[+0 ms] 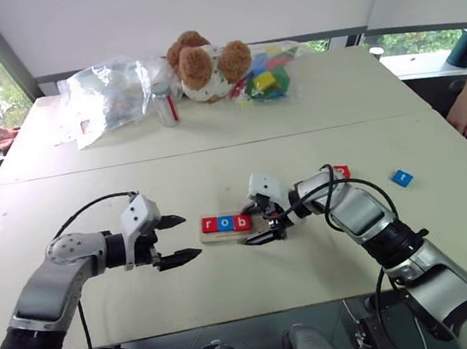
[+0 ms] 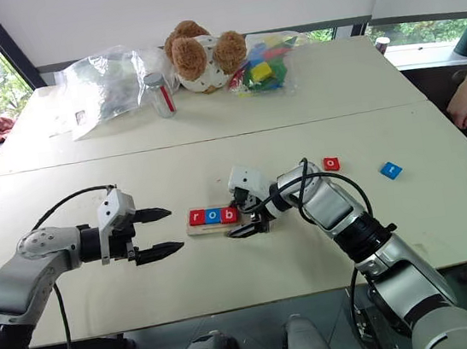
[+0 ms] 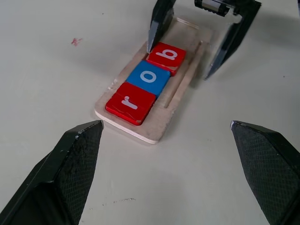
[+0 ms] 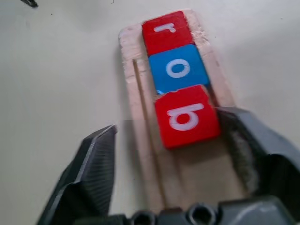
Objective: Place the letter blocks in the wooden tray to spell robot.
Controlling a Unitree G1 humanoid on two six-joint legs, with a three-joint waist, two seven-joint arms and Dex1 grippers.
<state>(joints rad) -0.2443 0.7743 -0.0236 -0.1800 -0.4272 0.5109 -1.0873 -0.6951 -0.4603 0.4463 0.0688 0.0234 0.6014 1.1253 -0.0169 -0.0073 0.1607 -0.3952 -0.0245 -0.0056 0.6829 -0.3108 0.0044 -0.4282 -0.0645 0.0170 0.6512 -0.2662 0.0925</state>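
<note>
The wooden tray (image 3: 182,92) lies on the table in front of me. It holds three letter blocks in a row: red "r" (image 3: 130,103), blue "o" (image 3: 149,78) and red "b" (image 3: 166,56). My right gripper (image 1: 254,224) is open and straddles the tray at the "b" tile, with one finger (image 4: 243,140) against that tile's side. A little to the left of the tray, my left gripper (image 1: 191,236) is open and empty, pointing at it. Two loose letter blocks lie to the right: a red one (image 1: 342,171) and a blue one (image 1: 402,177).
At the back of the table sit a teddy bear (image 1: 202,62), a clear plastic bag (image 1: 106,92), a small jar (image 1: 165,104) and a bag of coloured toy blocks (image 1: 268,73). A person's hand (image 1: 466,109) rests at the right edge.
</note>
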